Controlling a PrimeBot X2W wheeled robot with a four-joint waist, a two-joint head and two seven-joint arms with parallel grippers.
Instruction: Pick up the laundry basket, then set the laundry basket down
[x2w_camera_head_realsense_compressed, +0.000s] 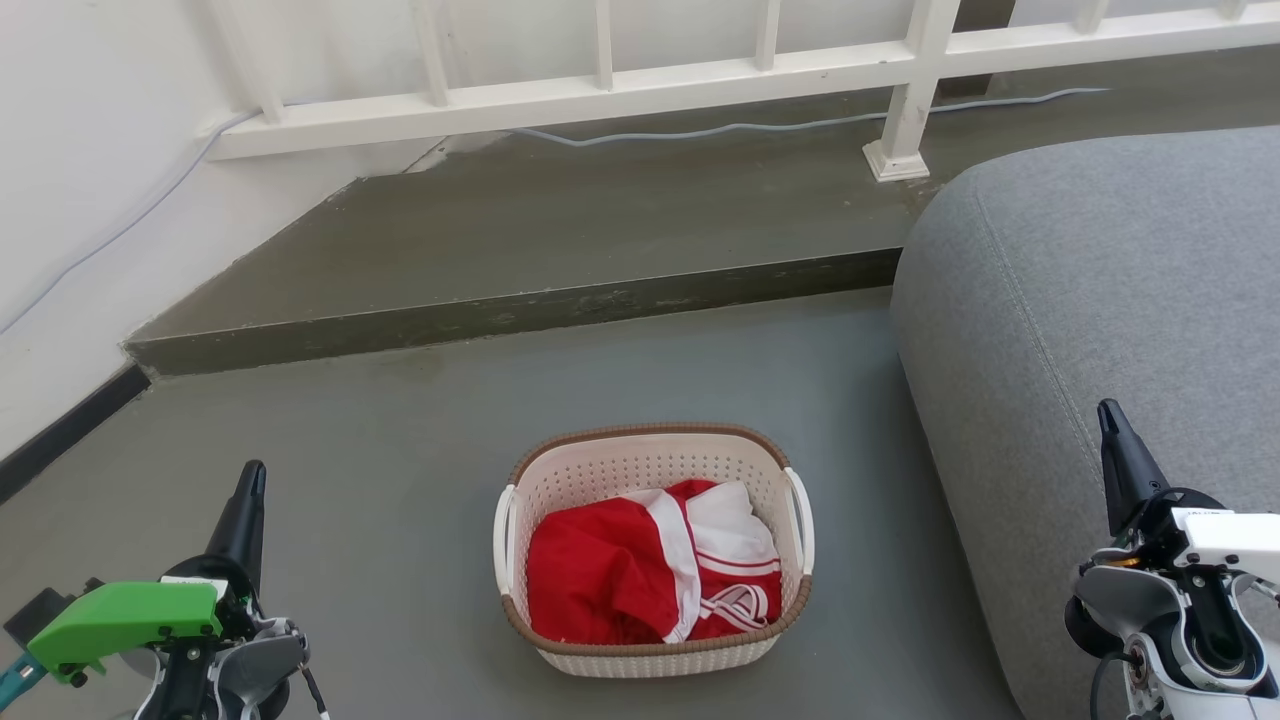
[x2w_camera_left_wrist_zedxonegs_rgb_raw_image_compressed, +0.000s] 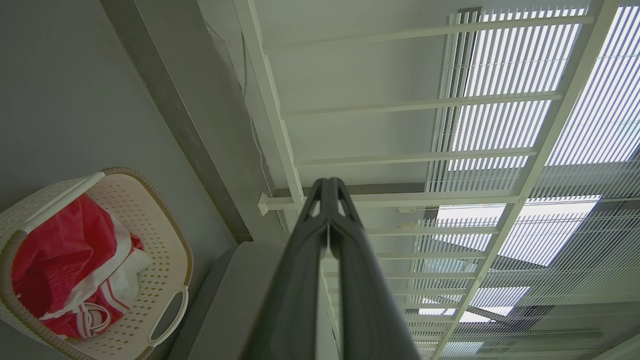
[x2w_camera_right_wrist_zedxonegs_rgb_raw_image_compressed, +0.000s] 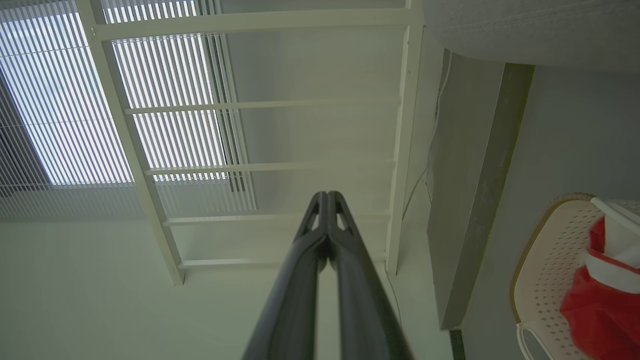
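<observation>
Left pincer (x2w_camera_head_realsense_compressed: 255, 470) and right pincer (x2w_camera_head_realsense_compressed: 1106, 410), pressed together (empty), flank the laundry basket (x2w_camera_head_realsense_compressed: 640, 470).

You're seeing laundry basket (x2w_camera_head_realsense_compressed: 648, 468): cream plastic, matt, perforated walls; brown woven-look rim. Garment (x2w_camera_head_realsense_compressed: 600, 580) inside: red and white cloth, soft, creased, faint sheen. Floor (x2w_camera_head_realsense_compressed: 380, 480): grey, smooth, matt, concrete-like. Sofa (x2w_camera_head_realsense_compressed: 1100, 300): grey woven fabric, coarse, matt. Railing (x2w_camera_head_realsense_compressed: 640, 95): white painted, slight gloss. Your left gripper (x2w_camera_left_wrist_zedxonegs_rgb_raw_image_compressed: 328, 181) and right gripper (x2w_camera_right_wrist_zedxonegs_rgb_raw_image_compressed: 326, 194): 2 fingers each, dark matt plastic look.
</observation>
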